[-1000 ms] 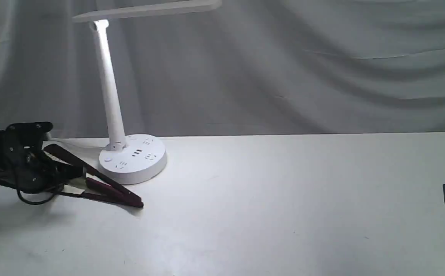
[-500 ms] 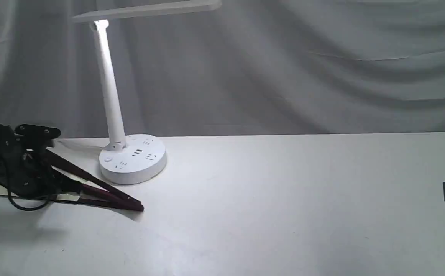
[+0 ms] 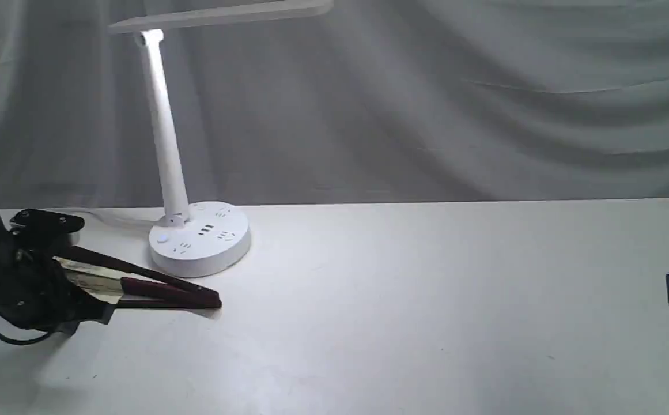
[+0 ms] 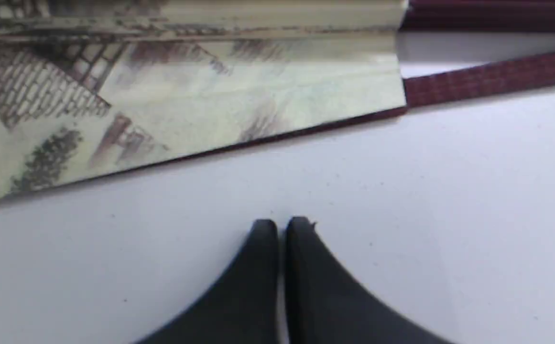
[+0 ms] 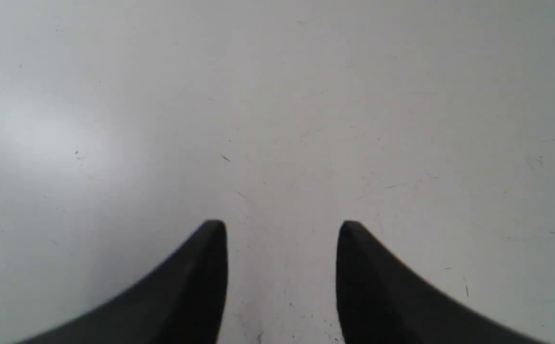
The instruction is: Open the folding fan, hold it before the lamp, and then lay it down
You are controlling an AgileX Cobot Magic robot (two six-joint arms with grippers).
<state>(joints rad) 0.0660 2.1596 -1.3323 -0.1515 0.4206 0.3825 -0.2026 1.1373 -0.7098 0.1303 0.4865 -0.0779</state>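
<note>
Pleated cream paper folding fan [image 4: 186,95], painted with brown brick roofs and dark trees, maroon ribs, lies beyond the left gripper's [image 4: 282,224] black fingers [image 4: 258,286]. Slim white desk lamp [image 3: 164,132]; white tabletop [image 3: 397,300]; grey draped cloth backdrop [image 3: 484,104].

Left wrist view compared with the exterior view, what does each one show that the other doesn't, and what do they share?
Only the left wrist view shows the brick houses and trees painted on the folding fan, and the left end effector shut on nothing, clear of the fan. Only the exterior view shows the lit lamp and the grey cloth backdrop. Both show the maroon-ribbed fan lying partly spread on the white table.
</note>
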